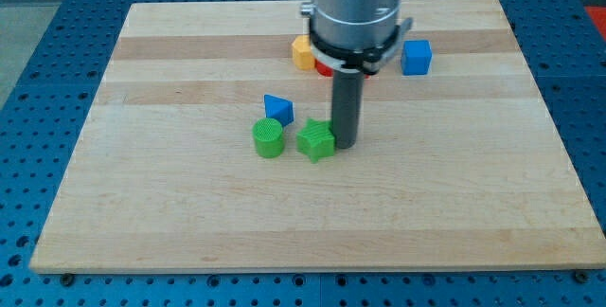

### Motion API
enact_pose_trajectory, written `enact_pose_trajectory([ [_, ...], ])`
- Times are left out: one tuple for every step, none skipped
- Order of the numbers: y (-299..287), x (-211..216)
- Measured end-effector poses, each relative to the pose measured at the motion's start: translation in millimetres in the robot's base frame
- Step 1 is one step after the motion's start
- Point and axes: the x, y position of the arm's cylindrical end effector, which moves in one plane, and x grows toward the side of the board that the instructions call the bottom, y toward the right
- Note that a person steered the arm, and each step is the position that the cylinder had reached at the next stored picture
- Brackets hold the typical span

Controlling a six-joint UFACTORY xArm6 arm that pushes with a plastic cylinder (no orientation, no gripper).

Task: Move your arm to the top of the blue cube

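1. Green blocks lay nearest the camera: a green cylinder (pixel 269 139) and a green star-shaped block (pixel 317 141), the latter just beside my tip (pixel 345 146), toward the view's left.
2. No claw existed on this rig (only a straight dark rod), so nothing was held.
3. Judging from the bench (pixel 189 222), the task was barely begun: my tip sat mid-board, well apart from the blue cube (pixel 417 58).
4. From my tip, the blue cube lay toward the view's top and right; remaining was travel past it to its top side.
5. Others: a blue triangular block (pixel 278 109), a yellow block (pixel 303 53), a partly hidden red block (pixel 324 67).
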Motion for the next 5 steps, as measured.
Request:
enact_pose_trajectory([
  [-23, 2],
  [4, 2],
  [57, -11],
  [107, -36],
  [153, -61],
])
